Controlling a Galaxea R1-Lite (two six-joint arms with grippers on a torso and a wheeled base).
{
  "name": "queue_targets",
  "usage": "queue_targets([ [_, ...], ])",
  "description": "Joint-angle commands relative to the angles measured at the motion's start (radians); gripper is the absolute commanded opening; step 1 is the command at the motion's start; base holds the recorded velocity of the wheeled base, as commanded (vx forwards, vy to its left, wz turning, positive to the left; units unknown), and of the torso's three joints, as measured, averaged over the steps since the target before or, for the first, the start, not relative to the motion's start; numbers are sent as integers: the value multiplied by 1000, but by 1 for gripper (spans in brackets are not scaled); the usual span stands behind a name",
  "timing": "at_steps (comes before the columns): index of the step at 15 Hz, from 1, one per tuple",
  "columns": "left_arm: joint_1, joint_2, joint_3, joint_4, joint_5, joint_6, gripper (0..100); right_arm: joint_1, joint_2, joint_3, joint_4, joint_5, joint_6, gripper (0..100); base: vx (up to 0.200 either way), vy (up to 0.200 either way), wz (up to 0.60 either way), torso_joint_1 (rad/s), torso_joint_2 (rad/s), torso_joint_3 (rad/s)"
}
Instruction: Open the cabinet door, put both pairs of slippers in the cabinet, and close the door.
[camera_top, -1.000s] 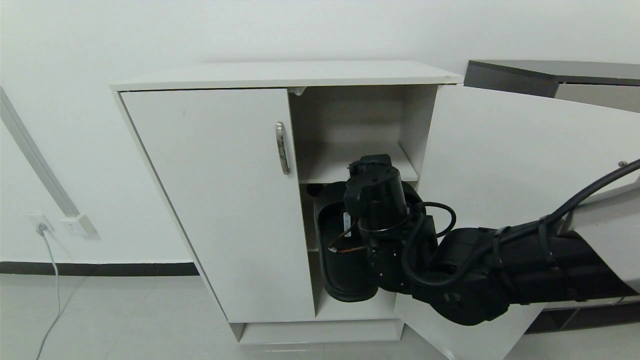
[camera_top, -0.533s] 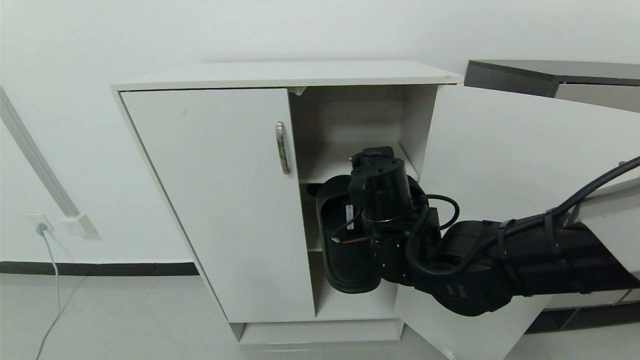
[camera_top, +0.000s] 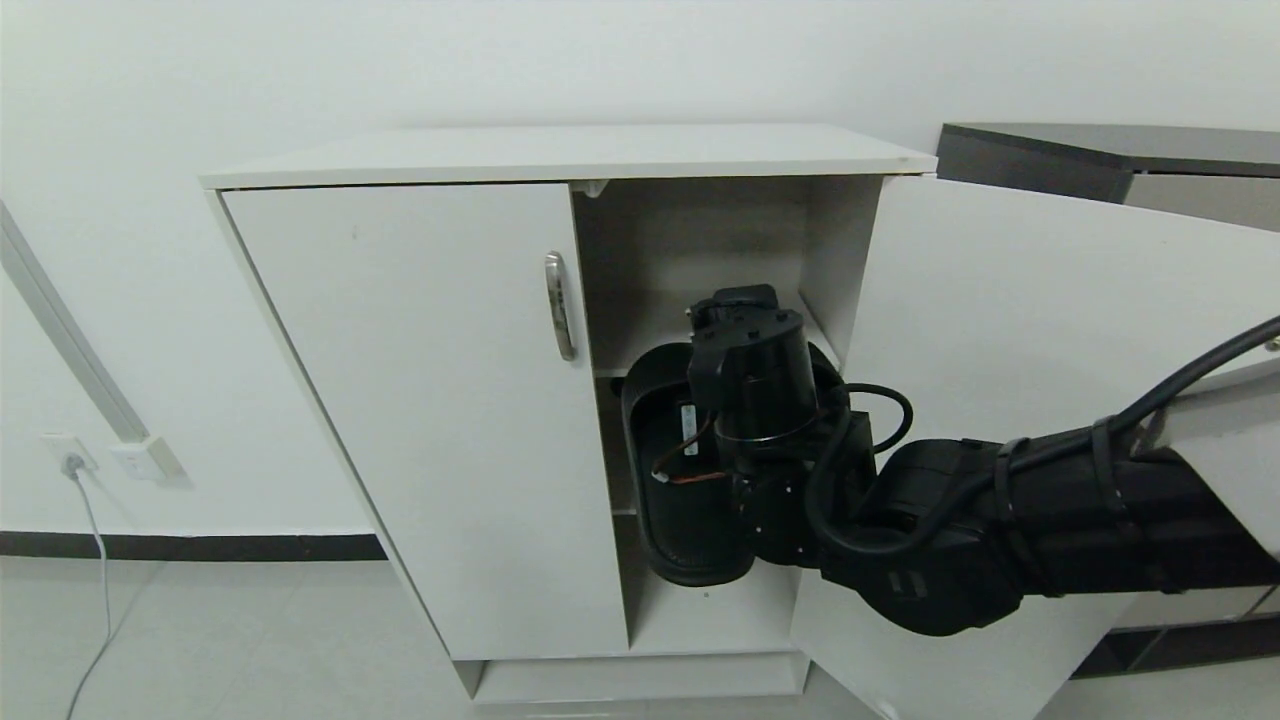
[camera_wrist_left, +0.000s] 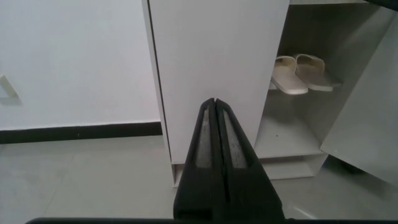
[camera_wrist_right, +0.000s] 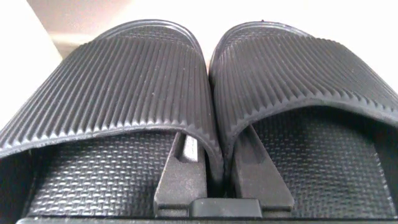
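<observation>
White wall backs a white cabinet (camera_top: 400, 420) with its right door (camera_top: 1010, 300) open and black slippers (camera_top: 685, 500) held upright in the opening. From the left wrist, the left jaws are pressed closed on nothing above the floor (camera_wrist_left: 74, 174), and beige slippers (camera_wrist_left: 305, 71) lie on a shelf (camera_wrist_left: 280, 134) inside. From the right wrist, the right jaws pinch the black pair's adjoining straps.

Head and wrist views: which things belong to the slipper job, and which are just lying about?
Job: cabinet, open door, black slippers in right tool, beige slippers inside.
Lying about: wall socket, cable, grey unit.
</observation>
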Motion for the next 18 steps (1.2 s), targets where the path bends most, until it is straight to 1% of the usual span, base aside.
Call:
queue_targets([
  [1, 0, 0, 0, 0, 0, 0, 0, -1, -1, -1, 1, -1, 1, 0, 200, 0, 0, -2, -2, 2],
  [8, 0, 0, 0, -1, 2, 0, 0, 6, -5, 1, -1, -2, 0, 0, 200, 0, 0, 1, 2, 0],
  [13, 0, 0, 0, -1, 2, -2, 0, -1, 9, -18, 5, 4, -22, 0, 0, 0, 0, 0, 0, 0],
  [16, 0, 0, 0, -1, 2, -2, 0, -36, 75, -108, 34, 6, -22, 0, 0, 0, 0, 0, 0, 0],
  [18, 0, 0, 0, -1, 3, -2, 0, -68, 126, -223, 114, 9, -16, 0, 0, 0, 0, 0, 0, 0],
])
